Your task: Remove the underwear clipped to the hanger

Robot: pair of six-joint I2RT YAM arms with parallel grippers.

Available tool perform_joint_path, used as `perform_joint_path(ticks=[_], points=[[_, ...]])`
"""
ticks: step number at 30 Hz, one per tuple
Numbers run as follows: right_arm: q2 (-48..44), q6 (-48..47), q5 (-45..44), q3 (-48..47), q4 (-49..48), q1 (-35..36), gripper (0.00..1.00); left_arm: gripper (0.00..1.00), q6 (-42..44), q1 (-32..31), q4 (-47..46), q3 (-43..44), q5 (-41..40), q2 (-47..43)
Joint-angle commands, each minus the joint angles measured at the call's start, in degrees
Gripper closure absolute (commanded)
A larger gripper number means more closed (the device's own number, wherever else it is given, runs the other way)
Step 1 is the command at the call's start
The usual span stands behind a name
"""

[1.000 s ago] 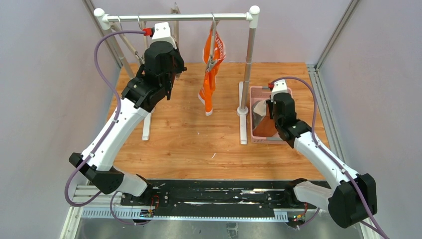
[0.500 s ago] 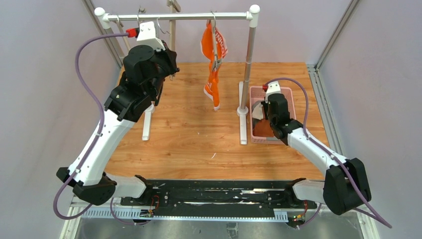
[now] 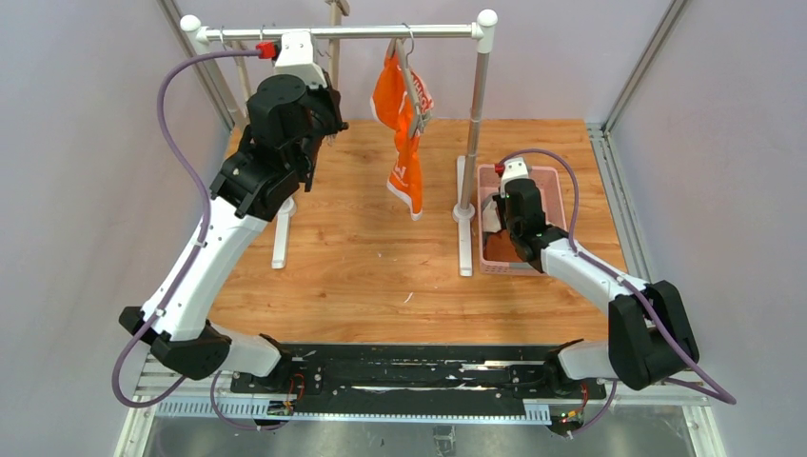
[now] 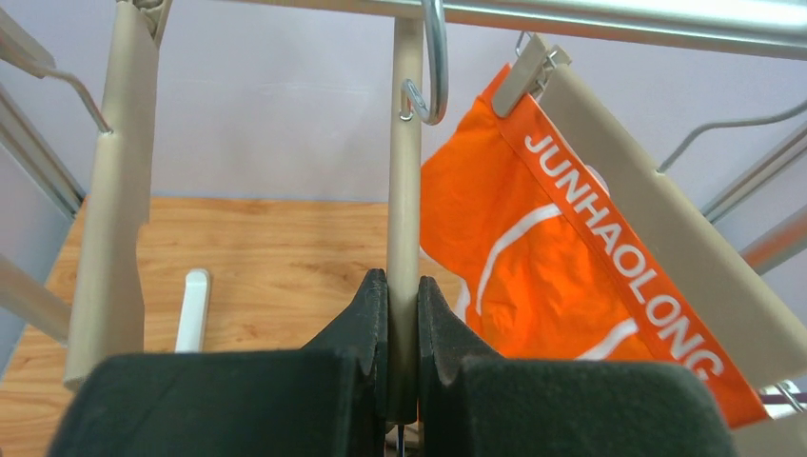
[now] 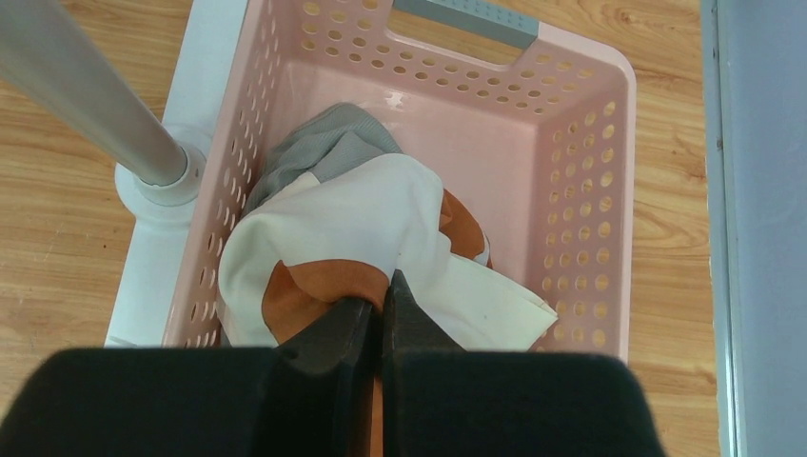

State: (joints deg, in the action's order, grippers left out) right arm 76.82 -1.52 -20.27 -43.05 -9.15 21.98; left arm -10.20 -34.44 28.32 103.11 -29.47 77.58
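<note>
Orange briefs point(image 3: 404, 124): the only garment on the rail point(image 3: 381, 31), held by the clipped hanger point(image 4: 657, 190), long axis 12 to 6 o'clock, hanging above the tabletop point(image 3: 362, 257).
Left gripper point(image 4: 403, 314): clamped on a bare hanger point(image 4: 405, 190). The briefs lie just beside it at 4 o'clock. This arm is nearer.
Right gripper point(image 5: 381, 305): narrow, apparently pinching the rust-brown briefs point(image 5: 314, 281) in the pink basket point(image 5: 580, 162), over the grey-beige briefs point(image 5: 324, 143).
Coming move: likely a release, then a shift toward 3 o'clock.
Change: half a second earlier the left wrist sat further toward 9 o'clock, and the garment showed a narrower face.
</note>
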Motion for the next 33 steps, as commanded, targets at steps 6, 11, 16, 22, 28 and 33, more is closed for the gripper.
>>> perform_joint_path(ticks=[6, 11, 16, 22, 28, 33], points=[[-0.4, -0.2, 1.3, 1.3, -1.5, -0.8, 0.99, 1.0, 4.3, 1.2, 1.4, 8.0, -2.0, 5.5], [-0.6, -0.2, 1.4, 1.4, -1.2, -0.8, 0.99, 1.0, 3.4, 3.7, 6.6, 11.6, 0.9, 8.7], [-1.2, 0.1, 2.0, 1.2, -0.7, -0.8, 0.99, 1.0, 3.0, 5.9, 12.4, 16.2, 5.1, 11.1], [-2.0, 0.4, 2.3, 1.0, 0.1, -0.7, 0.99, 0.97, 2.0, 7.1, 14.0, 14.6, 7.3, 10.4], [-2.3, 0.5, 2.0, 1.4, 0.4, -0.7, 0.99, 0.86, 1.5, 7.9, 14.3, 13.1, 9.4, 9.5], [-0.8, 0.2, 2.0, 0.7, 0.7, -0.7, 0.84, 0.63, 1.8, 7.9, 11.9, 10.5, 8.7, 6.3]])
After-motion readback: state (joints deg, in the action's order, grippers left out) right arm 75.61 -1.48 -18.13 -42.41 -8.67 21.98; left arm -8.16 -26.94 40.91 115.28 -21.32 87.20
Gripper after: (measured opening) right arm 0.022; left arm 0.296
